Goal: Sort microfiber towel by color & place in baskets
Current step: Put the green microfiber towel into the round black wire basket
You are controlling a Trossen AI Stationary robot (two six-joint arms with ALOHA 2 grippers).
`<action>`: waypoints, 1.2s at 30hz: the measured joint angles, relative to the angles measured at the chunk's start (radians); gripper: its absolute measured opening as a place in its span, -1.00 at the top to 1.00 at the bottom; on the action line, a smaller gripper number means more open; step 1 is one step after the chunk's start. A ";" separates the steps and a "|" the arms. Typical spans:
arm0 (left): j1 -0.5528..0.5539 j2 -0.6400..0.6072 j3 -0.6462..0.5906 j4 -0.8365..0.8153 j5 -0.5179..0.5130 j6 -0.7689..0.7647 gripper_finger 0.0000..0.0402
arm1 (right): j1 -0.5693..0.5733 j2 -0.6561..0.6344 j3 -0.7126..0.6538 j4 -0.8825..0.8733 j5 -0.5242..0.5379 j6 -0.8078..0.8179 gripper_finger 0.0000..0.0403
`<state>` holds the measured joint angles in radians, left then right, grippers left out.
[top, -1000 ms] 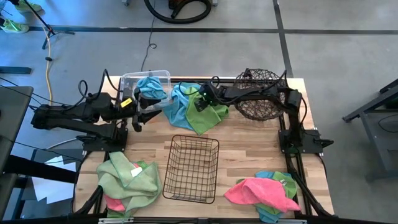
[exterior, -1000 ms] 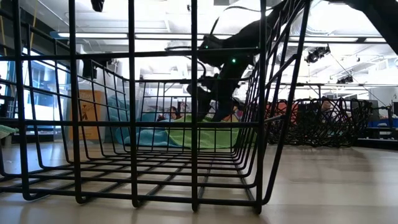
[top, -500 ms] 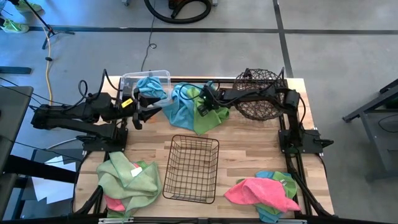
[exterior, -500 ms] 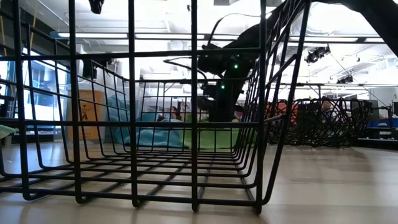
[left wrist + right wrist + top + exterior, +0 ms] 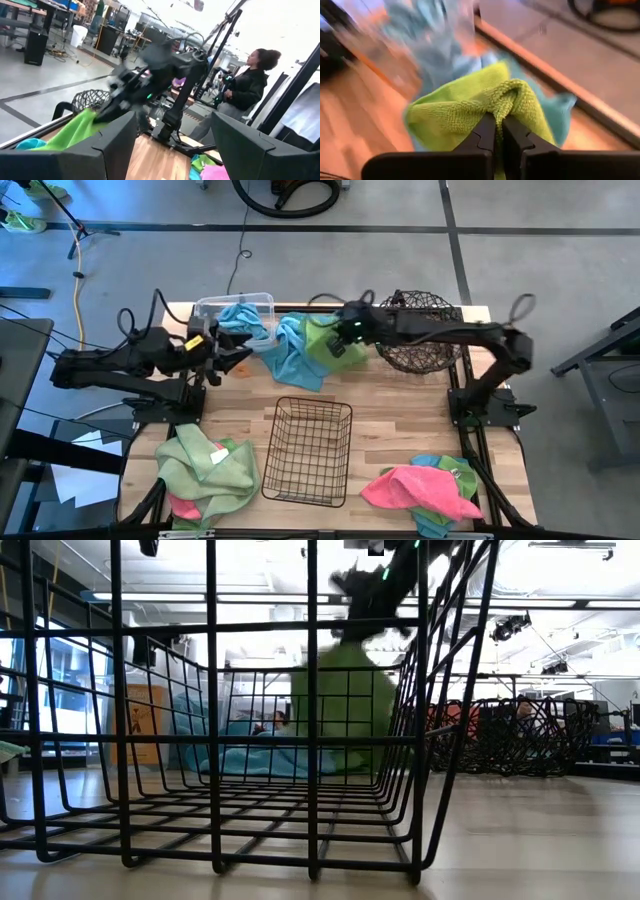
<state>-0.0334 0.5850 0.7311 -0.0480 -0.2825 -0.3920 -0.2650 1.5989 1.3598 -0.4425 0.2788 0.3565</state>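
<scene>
right gripper (image 5: 498, 131): jaws pinched shut on lime green towel (image 5: 470, 107), lifted at table's 12 o'clock.
towel look: bunched, hanging, fuzzy weave.
left gripper (image 5: 222, 360): jaws wide, empty, 10 o'clock.

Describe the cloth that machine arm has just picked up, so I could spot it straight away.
Look to the table's far edge, between the clear plastic bin and the round woven wire basket. There the right gripper has its fingers pinched shut on a lime green towel. It alone hangs lifted; the light blue towel beside it lies on the wood.
</scene>
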 joint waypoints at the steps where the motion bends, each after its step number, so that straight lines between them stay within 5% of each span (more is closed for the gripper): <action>1: 0.000 -0.007 0.000 0.001 0.000 0.000 -0.21 | 0.005 -0.038 0.000 -0.001 0.009 -0.009 0.99; 8: 0.000 -0.022 0.000 0.001 -0.015 0.103 -0.21 | 0.039 -0.264 0.000 -0.014 0.071 -0.062 0.99; 20: 0.000 0.031 0.000 0.001 -0.022 0.160 -0.21 | 0.069 -0.577 0.000 -0.266 0.395 -0.013 1.00; 32: 0.000 0.100 -0.001 0.071 -0.021 0.125 -0.21 | 0.049 -0.671 0.000 -0.654 0.562 0.168 1.00; 36: 0.000 0.101 -0.001 0.140 -0.021 0.167 -0.21 | 0.000 -0.688 -0.073 -0.666 0.611 0.189 1.00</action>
<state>-0.0334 0.6861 0.7303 0.0923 -0.3035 -0.2247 -0.2655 0.9110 1.2867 -1.1087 0.8897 0.5456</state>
